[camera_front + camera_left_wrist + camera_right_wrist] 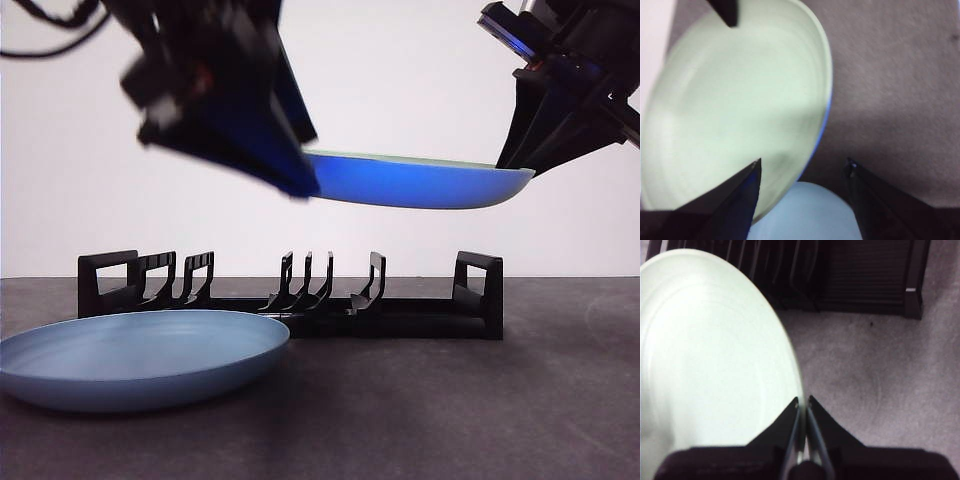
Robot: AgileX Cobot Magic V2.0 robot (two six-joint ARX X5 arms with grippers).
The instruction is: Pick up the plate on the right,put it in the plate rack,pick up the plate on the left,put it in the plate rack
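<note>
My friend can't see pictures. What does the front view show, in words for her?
A blue plate hangs in the air above the long black plate rack, pinched at one rim by the right pincer, with the left pincer at its other side. A second, paler blue plate lies flat on the dark table in front of the rack.

Black arms [215,95]; 2 tapered black jaws each; dark cables

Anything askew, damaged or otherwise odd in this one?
Nothing damaged or spilled. The lifted plate hangs roughly level above the plate rack, pinched at its rim by the right gripper; the left gripper is open beside its other edge. The second plate lies flat in front of the rack.
</note>
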